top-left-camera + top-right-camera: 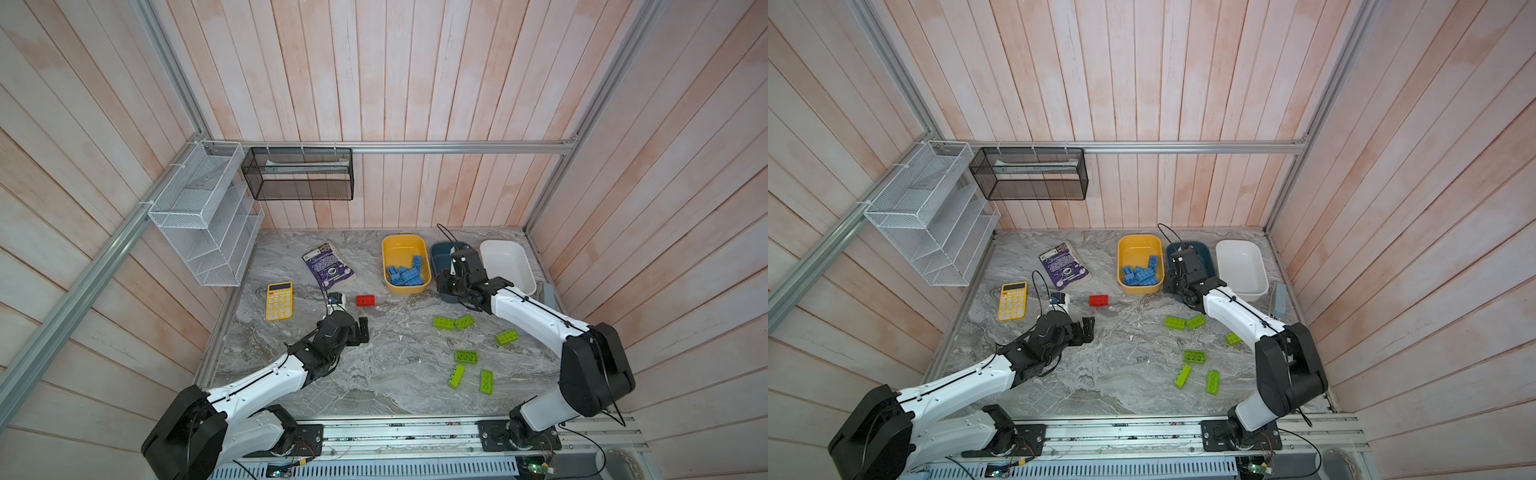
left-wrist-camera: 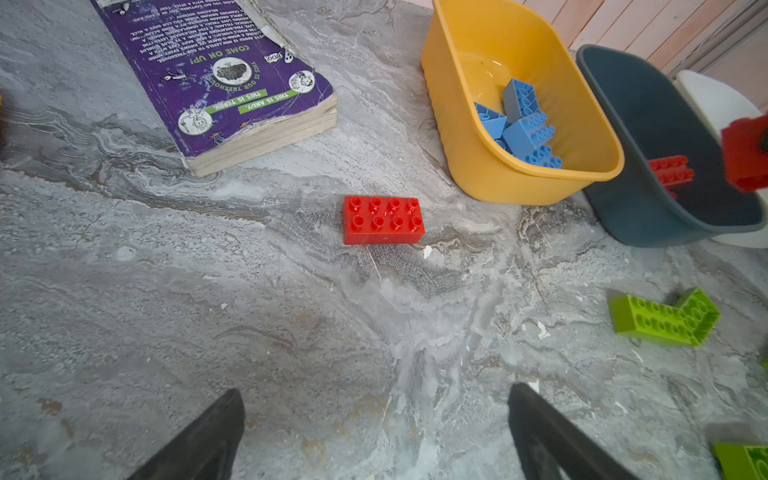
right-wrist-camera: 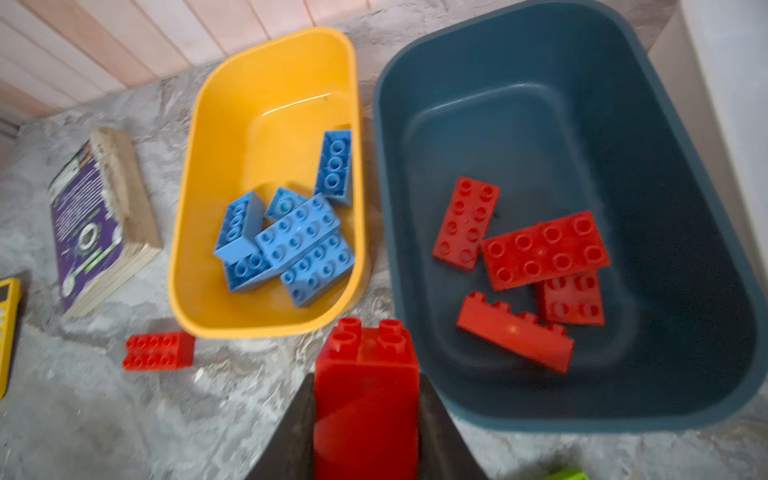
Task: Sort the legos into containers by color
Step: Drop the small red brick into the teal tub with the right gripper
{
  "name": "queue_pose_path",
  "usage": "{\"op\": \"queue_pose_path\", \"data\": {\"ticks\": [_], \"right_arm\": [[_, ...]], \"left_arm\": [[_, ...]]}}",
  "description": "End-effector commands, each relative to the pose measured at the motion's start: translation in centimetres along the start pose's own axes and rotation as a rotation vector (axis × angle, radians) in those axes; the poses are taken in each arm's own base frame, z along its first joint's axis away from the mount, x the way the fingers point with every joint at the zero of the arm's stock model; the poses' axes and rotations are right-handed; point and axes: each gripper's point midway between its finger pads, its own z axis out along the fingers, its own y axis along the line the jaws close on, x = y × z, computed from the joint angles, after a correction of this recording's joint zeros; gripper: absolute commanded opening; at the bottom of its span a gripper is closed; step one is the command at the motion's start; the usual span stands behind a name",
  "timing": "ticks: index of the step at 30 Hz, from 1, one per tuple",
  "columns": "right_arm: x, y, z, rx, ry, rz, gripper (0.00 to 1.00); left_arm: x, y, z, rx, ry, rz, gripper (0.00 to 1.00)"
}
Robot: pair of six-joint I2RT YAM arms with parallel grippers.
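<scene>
Red studded plastic brick (image 3: 365, 419) is clamped betw the fingers of the right gripper (image 3: 366, 386), studs pointing fwd, at the near rim of the dark teal rounded-rect plastic tub (image 3: 540, 104), by the narrow gap to the yellow plastic tub (image 3: 216, 137); can't tell if it's inside the rim line. Four red bricks (image 3: 544, 249) lie loose on the teal tub's smooth floor, far half bare. Only the right wrist view shows that in full; the arm covers it in both top views. Blue bricks (image 3: 291, 241) are piled at the yellow tub's near end. White plastic tub (image 1: 505, 259) is next in the row along the back wall. One red 2x4 brick (image 2: 383, 220) sits studs-up on the grey veined marble tabletop (image 1: 374, 374), bare surface all round, ahead of the left gripper (image 2: 376, 392), whose jaws are spread wide. Six lime green bricks (image 1: 466, 356) are scattered front-right, incl an L-shaped green pair (image 2: 665, 320), touching. Purple paperback (image 2: 216, 75) w/ worn page edges and yellow calculator (image 1: 279, 300) sit at left, apart from the tubs.
</scene>
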Motion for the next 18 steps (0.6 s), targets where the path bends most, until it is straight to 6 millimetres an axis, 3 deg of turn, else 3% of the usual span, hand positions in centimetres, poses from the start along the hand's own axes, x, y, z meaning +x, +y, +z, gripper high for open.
{"op": "queue_pose_path", "data": {"ticks": [1,7,13,14,18], "right_arm": [[-2.0,-1.1,2.2,-0.050,0.007,0.039,0.28],[-4.0,-3.4,4.8,-0.030,0.002,0.090,0.30],[-4.4,-4.3,5.5,-0.023,0.011,0.100,0.71],[-5.8,-3.9,5.0,-0.036,-0.018,0.097,0.76],[-6.5,-3.1,3.4,-0.069,-0.040,0.092,0.80]], "left_arm": [[0.5,0.7,0.3,-0.024,0.007,-0.002,1.00],[0.5,0.5,0.5,-0.022,0.009,0.001,1.00],[0.5,0.2,1.5,-0.020,0.037,0.011,1.00],[0.4,0.2,1.8,-0.025,0.046,0.016,1.00],[0.0,0.2,3.0,-0.056,0.088,0.030,1.00]]}}
